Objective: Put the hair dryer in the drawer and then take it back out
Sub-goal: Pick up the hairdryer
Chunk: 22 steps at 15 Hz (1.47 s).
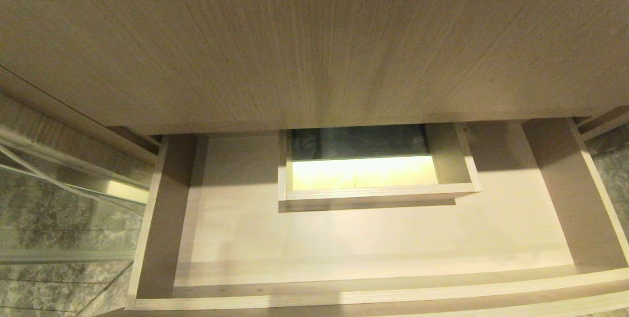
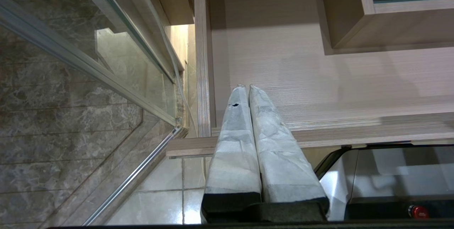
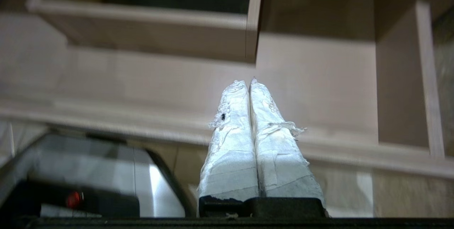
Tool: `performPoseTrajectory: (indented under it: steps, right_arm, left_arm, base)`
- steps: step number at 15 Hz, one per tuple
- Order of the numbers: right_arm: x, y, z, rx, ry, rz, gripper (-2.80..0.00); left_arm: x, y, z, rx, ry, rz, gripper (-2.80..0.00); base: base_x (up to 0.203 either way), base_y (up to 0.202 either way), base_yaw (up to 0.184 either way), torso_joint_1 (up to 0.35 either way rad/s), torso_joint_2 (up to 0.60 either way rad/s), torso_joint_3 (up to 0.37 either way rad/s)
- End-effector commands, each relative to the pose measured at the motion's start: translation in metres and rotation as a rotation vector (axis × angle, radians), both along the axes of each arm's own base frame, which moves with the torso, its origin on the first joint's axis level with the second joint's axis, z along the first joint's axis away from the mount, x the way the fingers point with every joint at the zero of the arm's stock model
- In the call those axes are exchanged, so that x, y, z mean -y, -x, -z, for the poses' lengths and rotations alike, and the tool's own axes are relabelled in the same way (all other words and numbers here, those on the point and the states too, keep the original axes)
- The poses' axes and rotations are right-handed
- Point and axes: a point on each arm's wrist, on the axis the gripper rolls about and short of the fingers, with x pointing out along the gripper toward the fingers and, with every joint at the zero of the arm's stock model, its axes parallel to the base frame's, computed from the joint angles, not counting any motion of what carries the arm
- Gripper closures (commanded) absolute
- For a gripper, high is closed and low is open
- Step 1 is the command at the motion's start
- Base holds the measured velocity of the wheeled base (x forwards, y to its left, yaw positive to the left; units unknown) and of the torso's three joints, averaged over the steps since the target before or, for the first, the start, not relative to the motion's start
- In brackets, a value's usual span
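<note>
The light wood-grain drawer [image 1: 373,238] stands pulled open below a wood-grain cabinet front, with nothing lying on its floor. A boxed rectangular cut-out [image 1: 378,191] rises from the middle of its back. The hair dryer is out of view. My left gripper [image 2: 247,87] hangs shut over the drawer's front left corner [image 2: 204,129], its tape-wrapped fingers pressed together with nothing between them. My right gripper [image 3: 249,81] is shut too and holds nothing, hovering in front of the drawer's front rail [image 3: 354,151] toward its right side. Neither gripper shows in the head view.
The cabinet front [image 1: 304,42] overhangs the back of the drawer. A glass shower panel with a metal frame [image 2: 106,76] and grey marble tiles [image 1: 54,209] stand on the left. My own shiny base [image 2: 393,172] sits just below the drawer front.
</note>
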Motion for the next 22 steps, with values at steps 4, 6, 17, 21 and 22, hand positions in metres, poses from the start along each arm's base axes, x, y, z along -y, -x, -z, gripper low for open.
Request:
performPoseTrajectory:
  steps: [4, 6, 17, 21, 22]
  right_arm:
    - [0.0, -0.0005, 0.0116, 0.005, -0.01, -0.001, 0.0]
    - [0.0, -0.0005, 0.0116, 0.005, -0.01, -0.001, 0.0]
    - [0.0, -0.0005, 0.0116, 0.005, -0.01, -0.001, 0.0]
    - [0.0, -0.0005, 0.0116, 0.005, -0.01, -0.001, 0.0]
    - [0.0, -0.0005, 0.0116, 0.005, -0.01, -0.001, 0.0]
  left_arm:
    - [0.0, -0.0001, 0.0004, -0.001, 0.0, -0.001, 0.0]
    - [0.0, 0.0, 0.0, 0.0, 0.0, -0.001, 0.0]
    - [0.0, -0.0001, 0.0004, -0.001, 0.0, -0.001, 0.0]
    - [0.0, -0.0001, 0.0004, -0.001, 0.0, -0.001, 0.0]
    - [0.0, -0.0001, 0.0004, -0.001, 0.0, -0.001, 0.0]
  base:
    - [0.0, 0.0, 0.0, 0.0, 0.0, 0.0]
    - [0.0, 0.0, 0.0, 0.0, 0.0, 0.0]
    - [0.0, 0.0, 0.0, 0.0, 0.0, 0.0]
    - [0.0, 0.0, 0.0, 0.0, 0.0, 0.0]
    - [0.0, 0.0, 0.0, 0.0, 0.0, 0.0]
